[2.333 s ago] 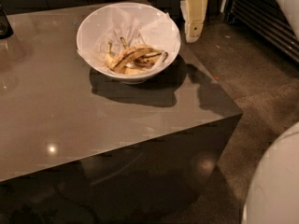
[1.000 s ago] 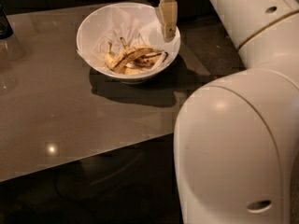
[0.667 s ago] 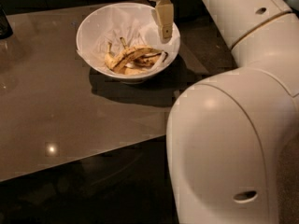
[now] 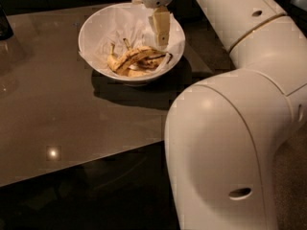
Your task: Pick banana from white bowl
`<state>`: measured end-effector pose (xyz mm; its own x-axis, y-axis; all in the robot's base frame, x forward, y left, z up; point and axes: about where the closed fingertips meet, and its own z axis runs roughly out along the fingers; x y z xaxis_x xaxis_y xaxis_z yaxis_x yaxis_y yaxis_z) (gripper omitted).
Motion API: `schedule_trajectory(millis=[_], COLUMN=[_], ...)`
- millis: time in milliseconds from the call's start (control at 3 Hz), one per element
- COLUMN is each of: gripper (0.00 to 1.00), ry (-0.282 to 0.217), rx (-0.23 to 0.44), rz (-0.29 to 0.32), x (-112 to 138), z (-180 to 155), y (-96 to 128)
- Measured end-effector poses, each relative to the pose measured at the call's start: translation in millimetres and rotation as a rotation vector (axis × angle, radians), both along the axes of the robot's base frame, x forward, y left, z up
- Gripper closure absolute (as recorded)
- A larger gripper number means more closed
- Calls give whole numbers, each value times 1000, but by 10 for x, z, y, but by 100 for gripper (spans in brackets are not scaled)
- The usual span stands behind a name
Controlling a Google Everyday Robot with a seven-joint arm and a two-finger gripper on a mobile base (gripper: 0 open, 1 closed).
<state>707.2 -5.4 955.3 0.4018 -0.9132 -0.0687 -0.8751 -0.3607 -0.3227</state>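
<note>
The white bowl stands at the back of the brown table, lined with crumpled white paper. Several bananas lie in it; the longest, curved and heavily brown-speckled banana lies across the middle. My gripper hangs from above at the bowl's right side, its cream fingers pointing down just above the right end of the banana pile. It holds nothing that I can see.
The glossy brown table drops off at its front edge and right corner. A dark object stands at the table's far left. My large white arm fills the right of the view and hides the floor there.
The gripper has moved left from beside the bowl to over its right side and lowered toward the bananas. The arm now fills much of the right of the view.
</note>
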Motion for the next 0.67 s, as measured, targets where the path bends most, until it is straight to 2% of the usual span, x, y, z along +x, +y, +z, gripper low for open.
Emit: schedule_trajectory(millis=[667], gripper=[24], ry=[56], rx=[22], rz=[-28], x=[-28], z=[-191], y=[83])
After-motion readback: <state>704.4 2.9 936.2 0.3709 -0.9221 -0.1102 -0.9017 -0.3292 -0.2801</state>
